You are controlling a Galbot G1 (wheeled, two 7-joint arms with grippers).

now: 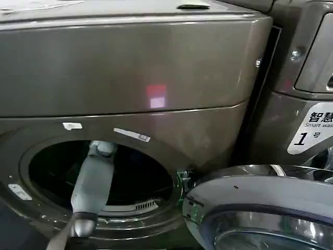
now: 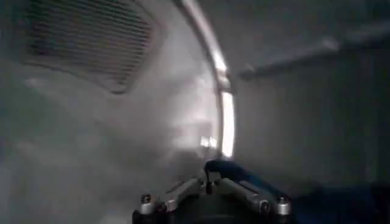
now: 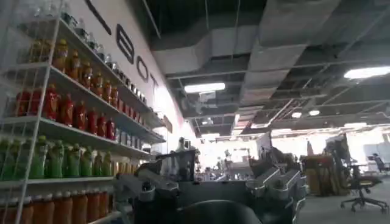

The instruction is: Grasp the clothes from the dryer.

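Reaching through the porthole [image 1: 99,174] of the dryer [image 1: 130,73], your left arm [image 1: 93,182] runs from the lower rim up into the dark drum, so your left hand is past the opening and inside the machine. In the left wrist view that hand [image 2: 210,207] sits at the picture's edge with its two fingertips together and a bit of dark blue cloth at them. Beyond it you see the pale drum wall [image 2: 109,140], a perforated vent patch [image 2: 85,42] on that wall, and a bright metal rim [image 2: 225,122] curving past. A dark blue garment can be made out in the drum, at the fingertips and to the right of them; the interior is dim and blurred.

The dryer's door [image 1: 260,208] hangs open just right of the porthole, its chrome ring facing you. A small red light [image 1: 156,96] glows on the dryer's front panel above the porthole. A second machine with a white "1" sticker [image 1: 312,133] stands right of the dryer.

Your right hand [image 3: 213,195] is well away from the dryer, pointing out at a room with a shelf of bottles [image 3: 67,115]; its two fingers are spread wide apart.
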